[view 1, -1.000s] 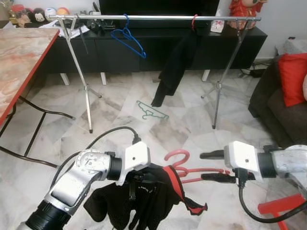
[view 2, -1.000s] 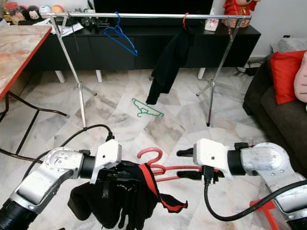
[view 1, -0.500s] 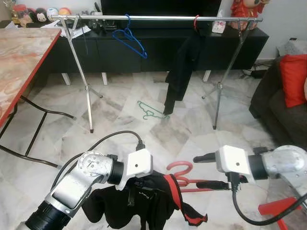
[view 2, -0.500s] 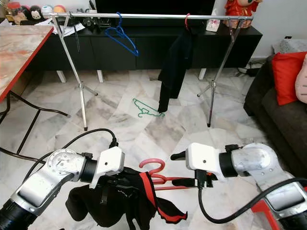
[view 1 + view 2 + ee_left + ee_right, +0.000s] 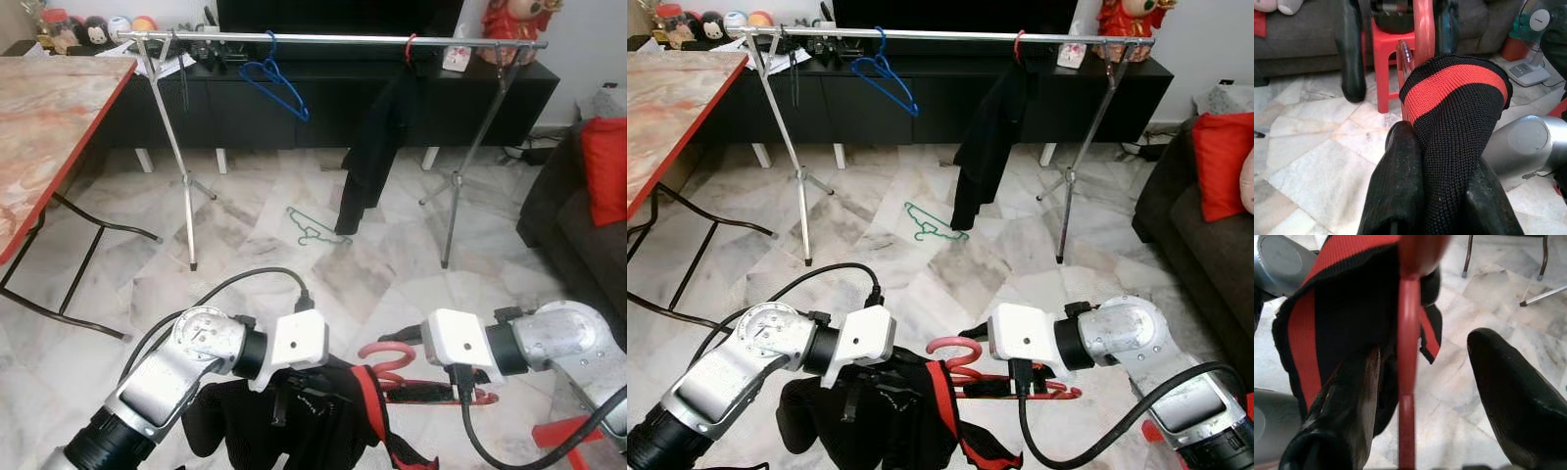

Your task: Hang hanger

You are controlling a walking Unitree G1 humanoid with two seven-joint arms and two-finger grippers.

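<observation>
A red hanger hovers low over the floor, one end tucked into a black garment with red trim. My left gripper is shut on that garment's ribbed edge. My right gripper is open. The hanger's bar runs between its spread fingers, close along one finger and well apart from the other. Ahead stands a steel clothes rail with a blue hanger and a hanging black garment.
A green hanger lies on the marble floor under the rail. A red-edged table stands at the left. At the right are a dark sofa with a red cushion and a red stool. A black cabinet runs behind the rail.
My right gripper has moved left toward the left gripper, along the hanger. The whole view has shifted slightly.
</observation>
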